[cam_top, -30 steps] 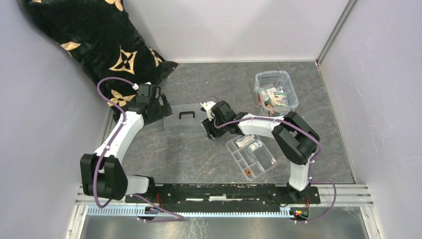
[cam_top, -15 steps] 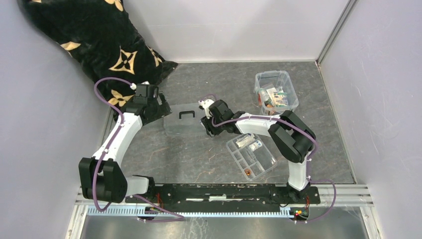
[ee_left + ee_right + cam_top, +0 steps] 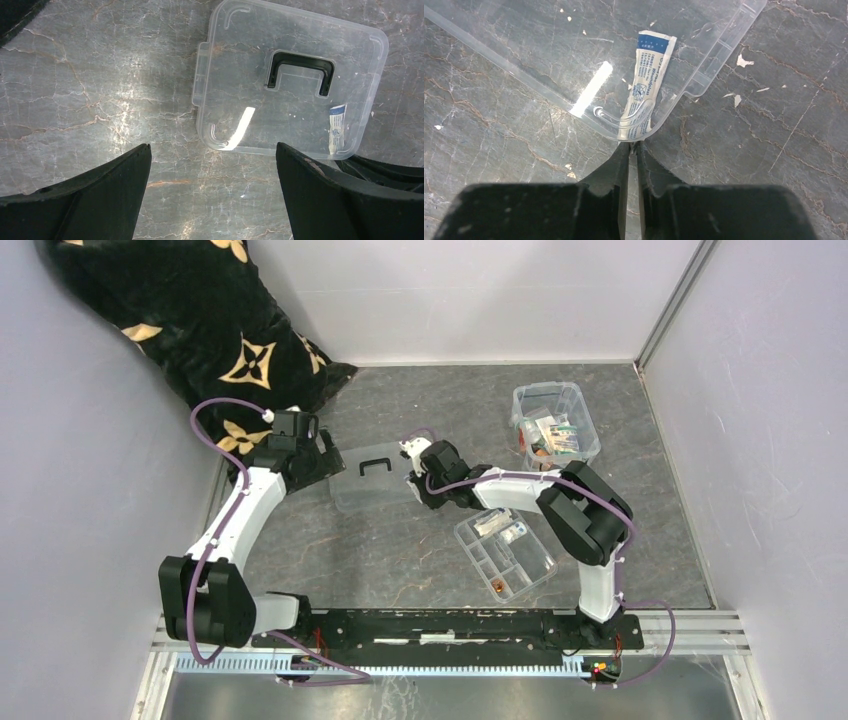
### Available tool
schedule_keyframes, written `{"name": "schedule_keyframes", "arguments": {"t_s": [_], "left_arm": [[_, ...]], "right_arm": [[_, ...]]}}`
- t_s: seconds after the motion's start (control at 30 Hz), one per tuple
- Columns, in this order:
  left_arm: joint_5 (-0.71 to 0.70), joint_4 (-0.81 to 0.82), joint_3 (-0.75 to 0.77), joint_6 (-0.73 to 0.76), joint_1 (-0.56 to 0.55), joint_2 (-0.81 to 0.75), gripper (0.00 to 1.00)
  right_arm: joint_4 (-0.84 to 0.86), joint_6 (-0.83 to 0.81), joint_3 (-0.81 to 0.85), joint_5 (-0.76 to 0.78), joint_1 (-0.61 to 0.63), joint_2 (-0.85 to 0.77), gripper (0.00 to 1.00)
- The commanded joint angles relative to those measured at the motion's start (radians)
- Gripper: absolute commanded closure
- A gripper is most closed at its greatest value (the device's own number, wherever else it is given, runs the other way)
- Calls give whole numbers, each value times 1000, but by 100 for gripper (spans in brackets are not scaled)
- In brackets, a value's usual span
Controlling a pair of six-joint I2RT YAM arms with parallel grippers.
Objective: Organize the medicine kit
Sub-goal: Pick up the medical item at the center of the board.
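Left arm (image 3: 240, 520) reaching forward, left gripper (image 3: 212, 150) spread wide, facing down, right arm (image 3: 520, 490) bent inward, right gripper (image 3: 633, 146) pinched almost together.

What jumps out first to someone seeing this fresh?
A black gold-patterned cloth fills the far left corner. Mid-table lies a clear, black-handled lid; the fingers of the right gripper pinch together at the lid's corner, by a small white-and-blue sachet, while the left gripper hangs open above.

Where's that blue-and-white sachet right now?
The sachet lies at a corner of the clear lid, centre of the top view; the right wrist view shows its end at the right arm's fingers. Whether it's on or under the lid is unclear.
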Motion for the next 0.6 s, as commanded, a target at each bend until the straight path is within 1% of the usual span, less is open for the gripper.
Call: {"name": "schedule_keyframes", "arguments": {"t_s": [0.0,0.13,0.33,0.57], "left_arm": [[25,25,-3,25,7,-23,0],[31,30,-5,21,8,-26,0],[43,34,-10,23,7,-28,0],[115,85,-33,25,6,-43,0]], "right_arm": [[-21,-11,-40,35,3,-21,89],[-39,-20,-46,47,3,-68,100],[-124,-43,-48,52,3,-165,100],[-320,-100,-67,28,3,-255,100]]}}
